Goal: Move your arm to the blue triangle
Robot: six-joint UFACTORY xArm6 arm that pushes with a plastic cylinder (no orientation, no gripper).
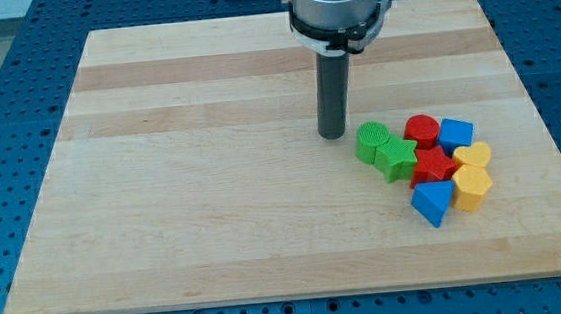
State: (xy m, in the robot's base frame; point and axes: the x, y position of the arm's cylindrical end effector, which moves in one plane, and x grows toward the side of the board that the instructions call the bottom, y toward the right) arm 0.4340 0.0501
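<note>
The blue triangle (433, 203) lies at the lower edge of a tight cluster of blocks at the view's right. My tip (332, 134) rests on the wooden board (212, 182), up and to the left of the cluster, just left of a green rounded block (369, 140). The tip is well apart from the blue triangle, with the green star (396, 158) and a red star (433, 166) lying between them.
The cluster also holds a red rounded block (421, 129), a blue cube (456, 133), a yellow heart-like block (474, 155) and a yellow hexagon (471, 187). A blue perforated table surrounds the board.
</note>
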